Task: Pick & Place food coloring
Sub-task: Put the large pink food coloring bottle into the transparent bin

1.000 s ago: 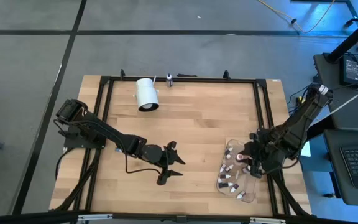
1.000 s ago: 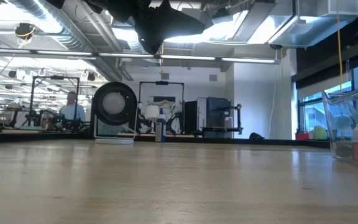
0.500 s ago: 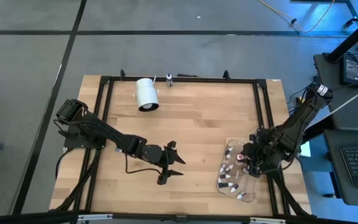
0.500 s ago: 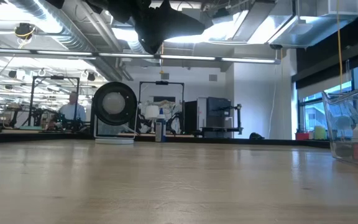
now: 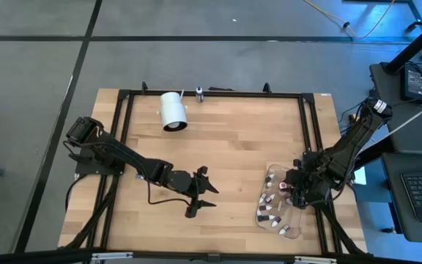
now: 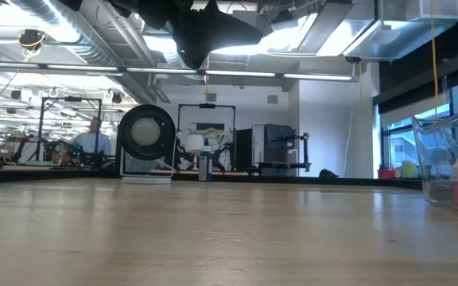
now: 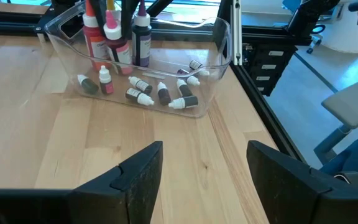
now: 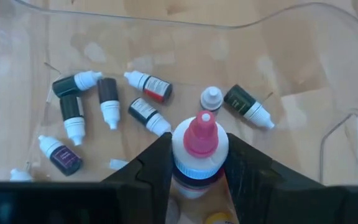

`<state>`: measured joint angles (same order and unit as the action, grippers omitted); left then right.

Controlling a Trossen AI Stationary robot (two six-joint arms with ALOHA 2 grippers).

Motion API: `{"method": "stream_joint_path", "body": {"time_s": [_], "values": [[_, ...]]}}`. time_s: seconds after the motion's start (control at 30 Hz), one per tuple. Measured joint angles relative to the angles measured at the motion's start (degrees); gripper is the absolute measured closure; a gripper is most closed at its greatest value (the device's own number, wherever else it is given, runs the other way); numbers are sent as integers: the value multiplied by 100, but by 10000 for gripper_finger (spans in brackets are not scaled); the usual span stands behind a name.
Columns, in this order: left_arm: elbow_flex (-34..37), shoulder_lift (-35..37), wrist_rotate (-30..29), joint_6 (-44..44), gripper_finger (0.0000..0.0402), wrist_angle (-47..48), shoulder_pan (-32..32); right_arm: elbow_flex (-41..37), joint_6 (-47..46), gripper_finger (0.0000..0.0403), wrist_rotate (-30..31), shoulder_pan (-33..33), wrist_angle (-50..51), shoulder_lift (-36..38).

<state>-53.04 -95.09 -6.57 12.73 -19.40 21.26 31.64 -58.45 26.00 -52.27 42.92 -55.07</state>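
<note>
Inside the clear bin (image 8: 328, 56), the right gripper (image 8: 199, 163) clamps one pink-tipped bottle (image 8: 200, 144) above many lying food coloring bottles (image 8: 148, 84), while the left gripper (image 7: 204, 163) waits open, empty, nearby.

— What does the right end effector (image 8: 197, 165) grip?
— A pink-tipped bottle (image 8: 199, 152) with a white collar, clamped between both fingers (image 8: 151, 171).
— And beneath?
— Small dropper bottles (image 8: 148, 115) lying scattered inside a clear bin (image 8: 328, 37) on the wooden bench (image 8: 191, 9).
</note>
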Motion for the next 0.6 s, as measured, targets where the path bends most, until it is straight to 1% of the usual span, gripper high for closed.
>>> {"method": "stream_joint_path", "body": {"time_s": [0.13, 0.3, 0.6], "values": [[0, 0, 0, 0, 175, 0, 0, 2, 43, 259, -233, 2, -59, 2], [0, 0, 0, 0, 172, 0, 0, 2, 51, 243, -344, 2, -45, 20], [0, -2, -2, -2, 171, 0, 0, 2, 15, 237, -441, 2, -44, 17]]}}
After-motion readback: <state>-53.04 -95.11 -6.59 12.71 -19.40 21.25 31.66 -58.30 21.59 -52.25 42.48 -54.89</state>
